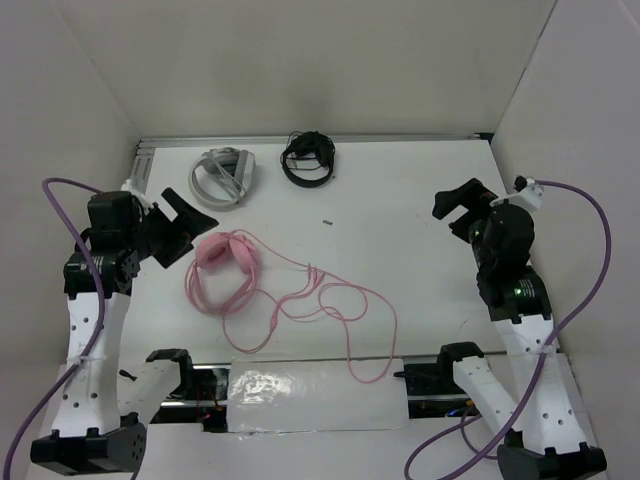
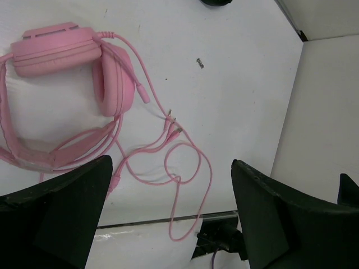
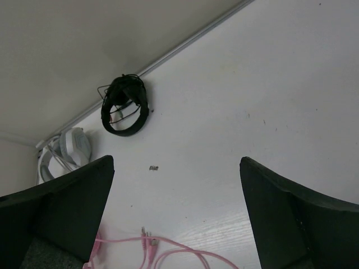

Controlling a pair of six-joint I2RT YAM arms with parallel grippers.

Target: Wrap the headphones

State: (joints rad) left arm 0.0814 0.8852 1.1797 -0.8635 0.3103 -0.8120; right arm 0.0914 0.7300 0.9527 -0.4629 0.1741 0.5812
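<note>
The pink headphones [image 1: 228, 254] lie flat on the white table at the left, ear cups together and the headband looping toward the near edge. Their thin pink cable [image 1: 335, 300] sprawls in loose loops to the right and toward the front edge. My left gripper [image 1: 193, 230] is open and empty, just left of the ear cups and above the table. In the left wrist view the ear cups [image 2: 61, 50] and the cable [image 2: 190, 151] lie below the open left gripper [image 2: 172, 162]. My right gripper [image 1: 458, 208] is open and empty far to the right; its view [image 3: 176, 162] shows the cable's plugs [image 3: 147, 244].
Black headphones [image 1: 300, 178] and grey-white headphones [image 1: 238, 165] lie at the back of the table; both also show in the right wrist view [image 3: 126, 131] [image 3: 70, 147]. A small dark bit [image 1: 327, 222] lies mid-table. A shiny strip [image 1: 300, 390] lines the front edge. White walls enclose the table.
</note>
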